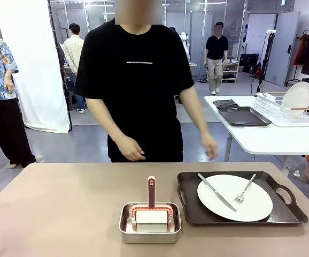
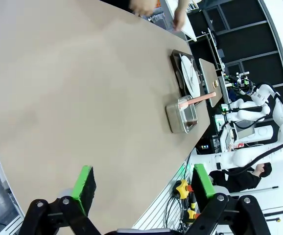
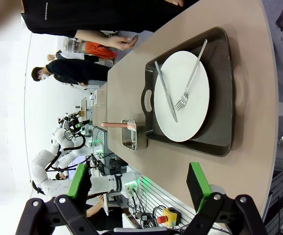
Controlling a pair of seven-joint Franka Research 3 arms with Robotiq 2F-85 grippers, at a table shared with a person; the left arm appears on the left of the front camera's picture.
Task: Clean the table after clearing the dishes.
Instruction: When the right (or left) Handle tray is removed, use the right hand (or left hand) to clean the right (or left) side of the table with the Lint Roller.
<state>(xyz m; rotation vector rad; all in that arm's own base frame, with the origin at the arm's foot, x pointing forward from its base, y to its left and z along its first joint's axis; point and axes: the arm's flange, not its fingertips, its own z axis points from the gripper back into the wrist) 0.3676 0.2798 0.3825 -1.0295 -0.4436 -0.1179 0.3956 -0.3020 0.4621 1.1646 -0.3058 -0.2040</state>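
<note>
While tray (image 1: 183,199) holds plate (image 1: 257,206), knife (image 1: 217,192), fork (image 1: 245,189), pan (image 1: 149,236) holds brush (image 1: 151,194).

A lab-like hall, probably a robotics test space — bare grey floor (image 1: 90,144), a white curtain (image 1: 31,64), hung clothes (image 1: 308,53) far back, a side table (image 1: 261,142) bearing a dish rack (image 1: 276,113) — and a yellow emergency stop (image 2: 182,186) with cables by the table (image 2: 82,88) edge.

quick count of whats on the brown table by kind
tray: 1
plate: 1
knife: 1
fork: 1
steel pan: 1
pink-handled brush: 1
total: 6
</note>
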